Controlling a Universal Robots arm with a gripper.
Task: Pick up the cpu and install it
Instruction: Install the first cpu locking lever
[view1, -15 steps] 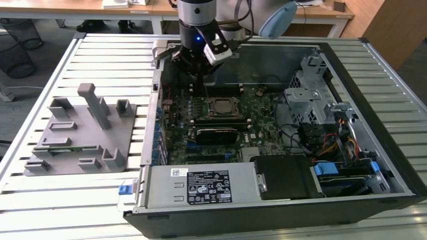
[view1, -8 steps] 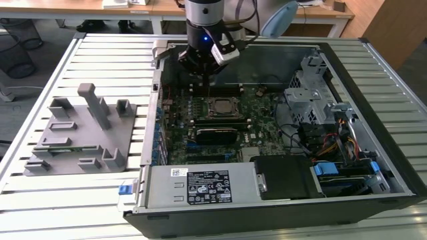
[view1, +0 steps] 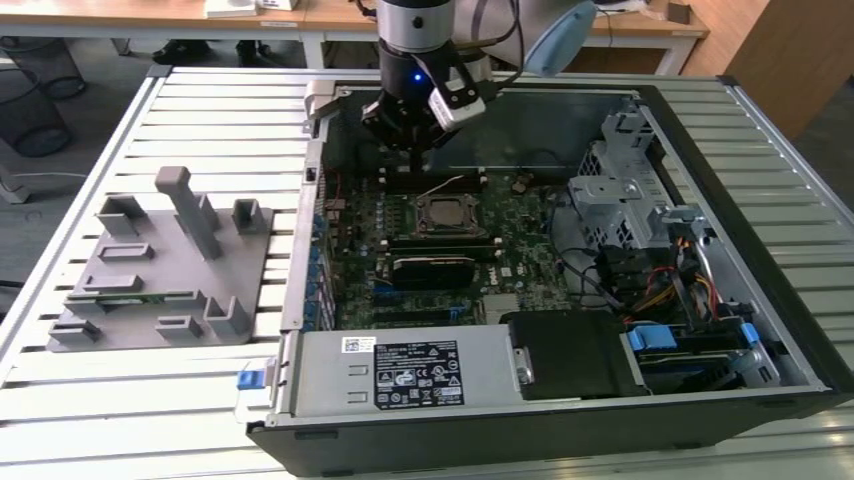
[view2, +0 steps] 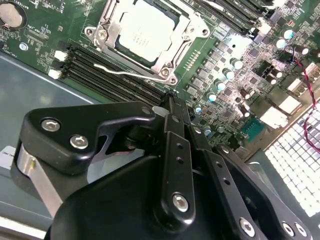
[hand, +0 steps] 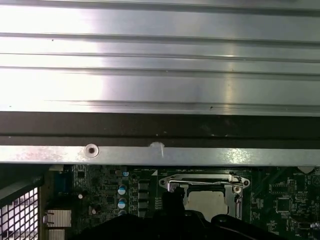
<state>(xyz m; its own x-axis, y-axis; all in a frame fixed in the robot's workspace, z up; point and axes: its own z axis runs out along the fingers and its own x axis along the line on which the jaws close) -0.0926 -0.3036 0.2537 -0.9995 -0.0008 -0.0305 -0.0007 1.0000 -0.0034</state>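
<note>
The cpu (view2: 145, 30) lies flat in the motherboard socket, silvery top up, with the socket's metal frame (view2: 172, 57) around it. In the exterior view the cpu (view1: 445, 213) sits mid-board inside the open computer case. My gripper (view1: 416, 165) hangs just above the board, a little behind the socket and apart from the chip. In the second wrist view my gripper (view2: 170, 102) has its black fingers drawn together, with nothing between them. The first wrist view has the cpu (hand: 210, 202) beside the dark gripper tip (hand: 172, 200).
The open case (view1: 747, 180) has a drive cage and cables at the exterior view's right and a power supply (view1: 400, 375) at the front. Memory slots (view2: 115, 77) flank the socket. A grey tray (view1: 160, 270) stands at the exterior view's left on the slatted table.
</note>
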